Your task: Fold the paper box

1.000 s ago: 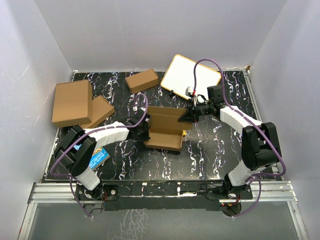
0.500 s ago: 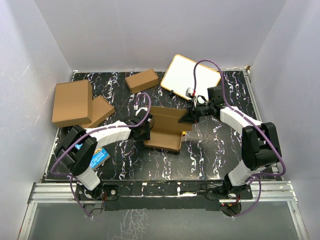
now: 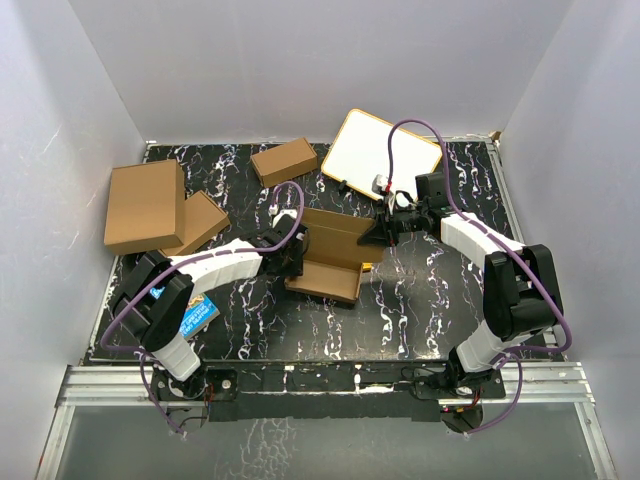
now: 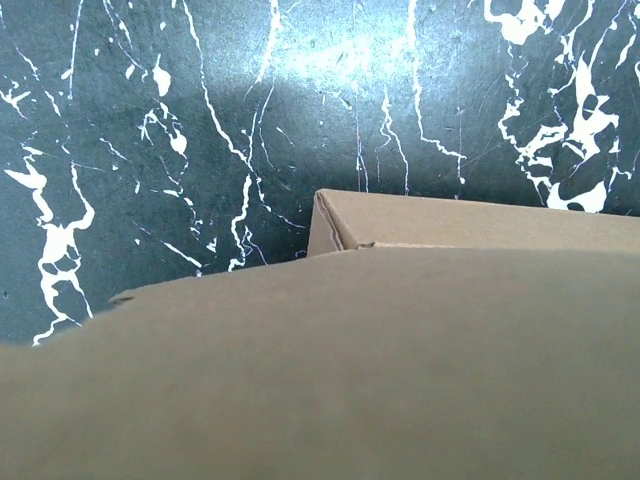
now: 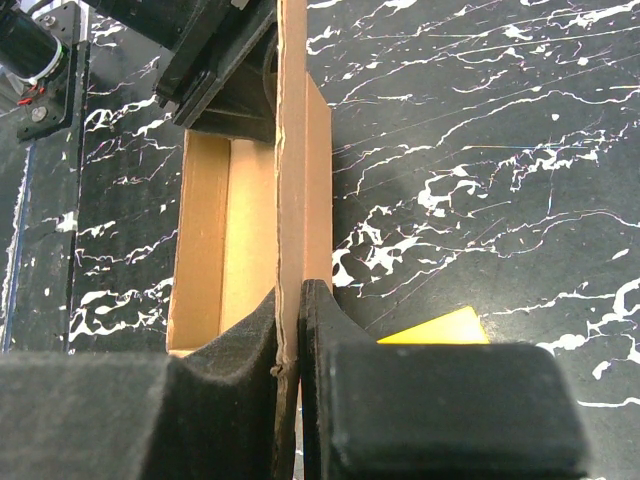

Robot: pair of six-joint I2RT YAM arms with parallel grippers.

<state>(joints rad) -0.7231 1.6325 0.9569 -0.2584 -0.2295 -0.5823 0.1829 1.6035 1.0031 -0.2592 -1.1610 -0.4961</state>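
The black, white-veined bench (image 3: 430, 295) carries the paper box (image 3: 325, 281) at its middle. It is plain brown corrugated card, a half-formed trough, nudged slightly left since a second ago. My left pincer (image 3: 292, 257) has pressed closer to the box's left end; I cannot tell its spread. My right pincer (image 5: 288, 310) clamps the upright flap's raw edge.

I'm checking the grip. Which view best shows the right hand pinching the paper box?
The right wrist view: the right hand clamps a wall of the paper box up close. The top view shows that contact small; the left wrist view shows cardboard, not the grip.
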